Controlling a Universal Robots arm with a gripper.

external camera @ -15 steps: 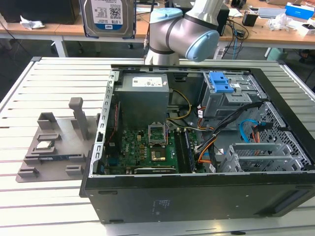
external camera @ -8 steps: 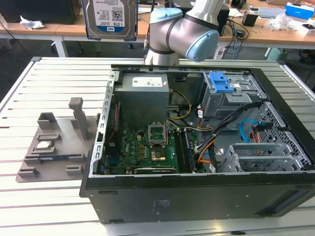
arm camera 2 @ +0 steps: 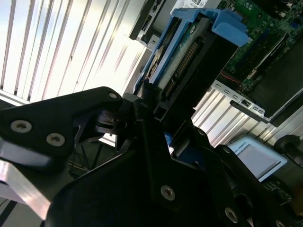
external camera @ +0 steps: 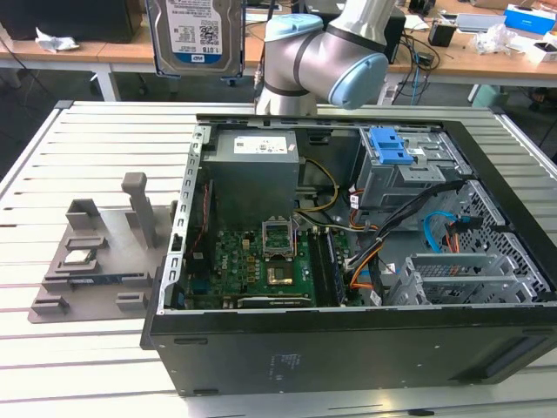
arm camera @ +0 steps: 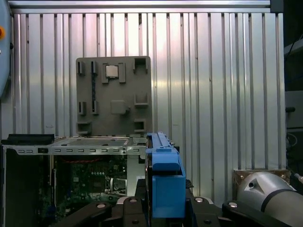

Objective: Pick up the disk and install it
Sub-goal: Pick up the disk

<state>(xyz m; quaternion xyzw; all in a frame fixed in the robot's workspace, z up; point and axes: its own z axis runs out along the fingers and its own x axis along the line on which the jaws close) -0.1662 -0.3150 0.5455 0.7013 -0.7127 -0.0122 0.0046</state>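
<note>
The disk (external camera: 196, 35) hangs upright high above the far edge of the slatted table, behind the open computer case (external camera: 348, 348) in the exterior view; its silver face, white-and-blue label and blue carrier frame show. In the second wrist view my gripper (arm camera 2: 163, 101) is shut on the disk (arm camera 2: 182, 56), black fingers clamping the blue frame at its connector end. The first wrist view has the disk (arm camera: 165, 182) edge-on between the fingers (arm camera: 118, 208), above the case (arm camera: 71, 146).
Inside the case are a grey metal cage with a blue latch (external camera: 392, 148), a power supply (external camera: 254, 165), a motherboard (external camera: 261, 261) and loose cables. A grey fixture (external camera: 96, 252) holding a small square chip (external camera: 78, 258) lies at the exterior view's left. Cluttered desks stand behind.
</note>
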